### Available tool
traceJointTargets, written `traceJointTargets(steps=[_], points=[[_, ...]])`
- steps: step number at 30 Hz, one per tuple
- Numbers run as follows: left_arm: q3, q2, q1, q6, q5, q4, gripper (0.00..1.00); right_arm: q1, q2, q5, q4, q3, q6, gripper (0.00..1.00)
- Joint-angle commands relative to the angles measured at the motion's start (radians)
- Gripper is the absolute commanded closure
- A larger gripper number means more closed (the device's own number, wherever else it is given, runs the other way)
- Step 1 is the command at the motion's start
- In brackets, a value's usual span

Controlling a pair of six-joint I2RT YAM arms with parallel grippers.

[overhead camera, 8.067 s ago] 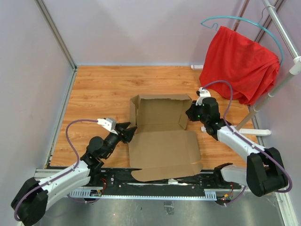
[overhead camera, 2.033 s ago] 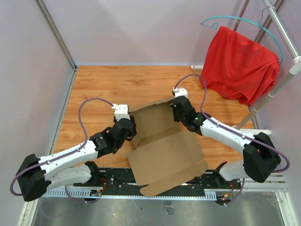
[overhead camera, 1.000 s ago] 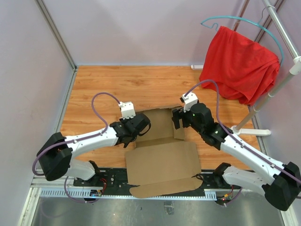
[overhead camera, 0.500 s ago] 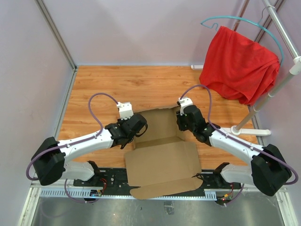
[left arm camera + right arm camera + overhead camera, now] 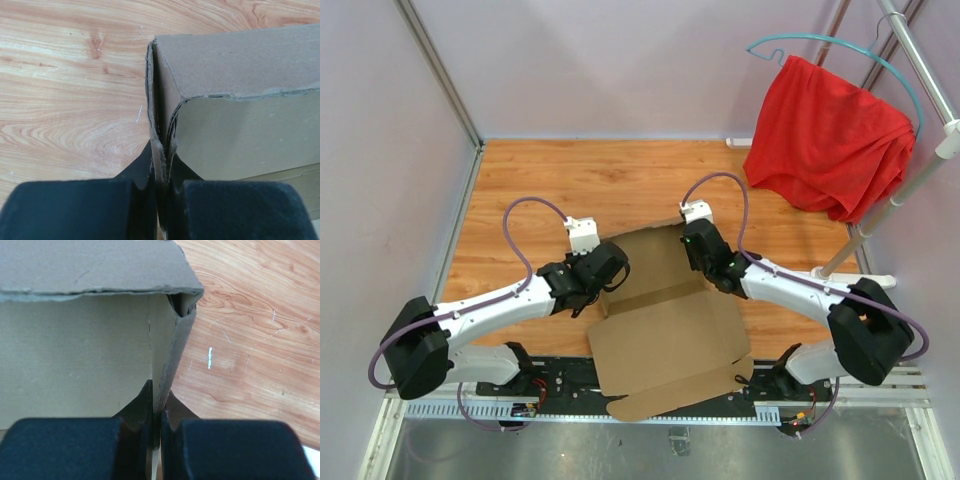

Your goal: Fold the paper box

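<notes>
The paper box [image 5: 665, 315] is plain brown cardboard, half formed, with its tray part at the back and the wide lid panel lying toward the near table edge. My left gripper [image 5: 603, 272] is shut on the tray's left wall; in the left wrist view the doubled cardboard edge [image 5: 161, 135] stands pinched between the black fingers. My right gripper [image 5: 697, 248] is shut on the tray's right wall, and the right wrist view shows that wall's edge [image 5: 170, 375] clamped between its jaws. The tray's back wall [image 5: 85, 265] stands upright.
A red cloth [image 5: 825, 130] hangs on a teal hanger [image 5: 840, 50] from a metal rack [image 5: 910, 130] at the back right. Grey walls close in the wooden table [image 5: 540, 190] on the left and back. The lid's front flap [image 5: 660, 398] overhangs the arms' base rail.
My right gripper has shut on the right side wall after standing open beside it a second ago. The box has turned slightly, its near end swinging right. The left grip is unchanged over the last second.
</notes>
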Motion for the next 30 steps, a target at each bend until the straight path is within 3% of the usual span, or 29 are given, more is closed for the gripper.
traceJointTargets(steps=[1,3,5,7,12,17,25,30], points=[[0.05,0.002,-0.006,-0.037,0.029,0.048,1.0,0.04,0.047,0.087,-0.032,0.075,-0.017,0.98],[0.061,0.014,-0.007,-0.064,0.032,0.032,0.98,0.04,0.063,0.086,-0.052,0.105,-0.018,0.88],[0.077,0.031,-0.006,-0.093,0.027,0.002,0.96,0.04,0.064,0.062,-0.063,0.126,-0.025,0.63],[0.094,0.054,-0.007,-0.109,0.018,-0.03,0.95,0.04,0.047,0.012,-0.066,0.138,-0.031,0.02],[0.125,0.103,-0.007,-0.171,-0.024,-0.105,0.94,0.041,-0.083,-0.022,-0.093,0.143,-0.052,0.02],[0.151,0.163,0.013,-0.335,-0.026,-0.218,0.91,0.039,-0.278,0.037,-0.168,0.136,-0.085,0.02],[0.237,0.283,0.054,-0.507,0.115,-0.358,0.88,0.035,-0.417,0.154,-0.377,0.191,-0.089,0.02],[0.231,0.258,0.105,-0.538,0.264,-0.305,0.88,0.033,-0.449,0.137,-0.435,0.196,-0.063,0.02]])
